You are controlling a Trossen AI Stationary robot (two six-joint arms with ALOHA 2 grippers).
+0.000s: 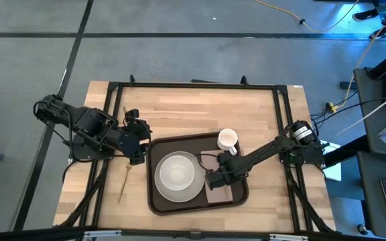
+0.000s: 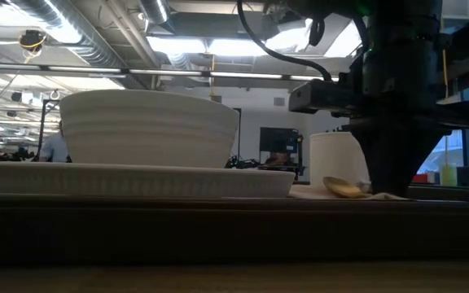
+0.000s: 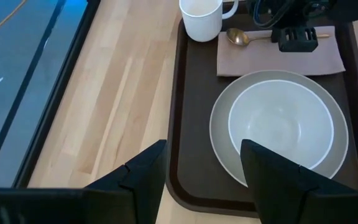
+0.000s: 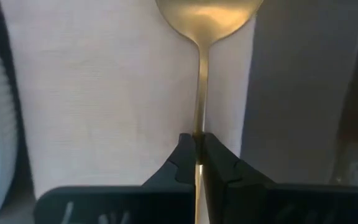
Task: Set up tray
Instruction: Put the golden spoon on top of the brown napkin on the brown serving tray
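Note:
The dark brown tray (image 1: 158, 201) lies at the table's middle. It carries a white bowl (image 1: 177, 173) on a white plate (image 3: 219, 137), a white mug (image 1: 227, 140) and a pinkish napkin (image 3: 272, 59). A gold spoon (image 3: 238, 37) lies along the napkin, its bowl (image 4: 207, 15) toward the mug. My right gripper (image 1: 214, 179) points down over the napkin, shut on the spoon. My left gripper (image 1: 137, 152) hangs open above the table by the tray's left rim, touching nothing; in its wrist view the left gripper (image 3: 204, 177) holds nothing. My right gripper pinches the spoon's thin handle (image 4: 199, 127) between its two fingertips, well back from the bowl. The fingers come from above, pointing down, and lie across the handle. The spoon is level, and its bowl (image 2: 344, 189) seems to rest on the napkin.
A gold utensil (image 1: 123, 179) lies on the bare wood left of the tray, below my left arm. The table's far half is light wood inside a black frame (image 1: 193, 85). The mug stands close behind my right gripper.

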